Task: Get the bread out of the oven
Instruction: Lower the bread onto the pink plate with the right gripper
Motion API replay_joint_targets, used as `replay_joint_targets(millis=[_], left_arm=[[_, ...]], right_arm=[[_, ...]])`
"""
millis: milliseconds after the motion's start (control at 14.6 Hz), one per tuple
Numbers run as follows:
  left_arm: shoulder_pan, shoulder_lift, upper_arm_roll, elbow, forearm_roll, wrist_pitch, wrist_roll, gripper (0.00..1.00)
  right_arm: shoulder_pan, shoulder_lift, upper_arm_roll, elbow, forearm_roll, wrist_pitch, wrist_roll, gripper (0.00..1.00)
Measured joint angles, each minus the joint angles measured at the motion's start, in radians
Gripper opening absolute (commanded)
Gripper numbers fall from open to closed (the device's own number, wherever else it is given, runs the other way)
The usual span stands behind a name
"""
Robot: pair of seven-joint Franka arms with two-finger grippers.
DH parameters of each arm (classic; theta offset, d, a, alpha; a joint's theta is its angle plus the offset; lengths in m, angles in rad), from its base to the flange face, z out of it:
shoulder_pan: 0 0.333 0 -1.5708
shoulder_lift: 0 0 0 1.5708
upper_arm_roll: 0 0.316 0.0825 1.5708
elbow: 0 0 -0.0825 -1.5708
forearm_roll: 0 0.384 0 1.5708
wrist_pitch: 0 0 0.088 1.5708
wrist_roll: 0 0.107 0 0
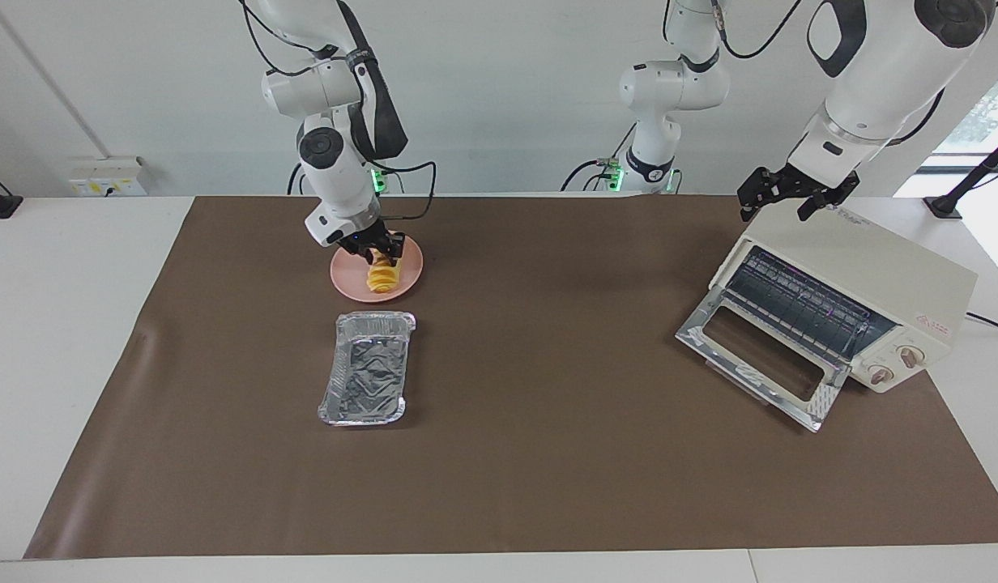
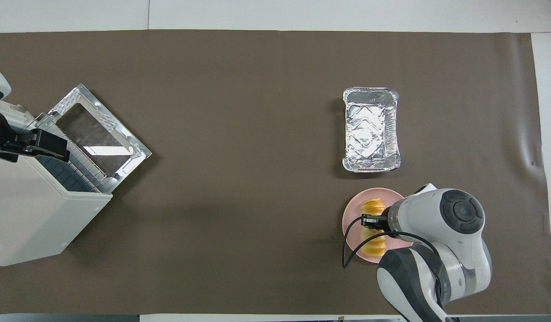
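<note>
brown mat point(image 1: 548, 453), foil tray point(image 1: 364, 379) beside pink plate point(image 1: 410, 273) with bread point(image 1: 381, 278)

Robotics lab, white jointed robot arms point(image 1: 337, 97) mounted at twelve o'clock of a white table point(image 1: 70, 324), flat brown paper mat point(image 1: 531, 453), bare white wall point(image 1: 507, 89), wall sockets point(image 1: 106, 176)
</note>
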Motion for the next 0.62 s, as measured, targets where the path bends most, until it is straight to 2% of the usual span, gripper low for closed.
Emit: replay_joint_targets(millis=[137, 343, 617], left_arm=[[0.0, 0.0, 0.0, 0.0, 0.0, 0.0, 0.0, 1.0], [0.0, 0.0, 0.0, 0.0, 0.0, 0.0, 0.0, 1.0], [0.0, 0.0, 0.0, 0.0, 0.0, 0.0, 0.0, 1.0]], right_arm=[[-0.015, -0.005, -0.003, 0.081, -0.001, -0.101, 0.0, 1.0], [-0.078, -0.021, -0.006, 0.265, -0.033, -0.285, -0.018, 1.0], [-0.105, -0.026, -0.008, 0.495, -0.09, -0.477, -0.074, 1.0]])
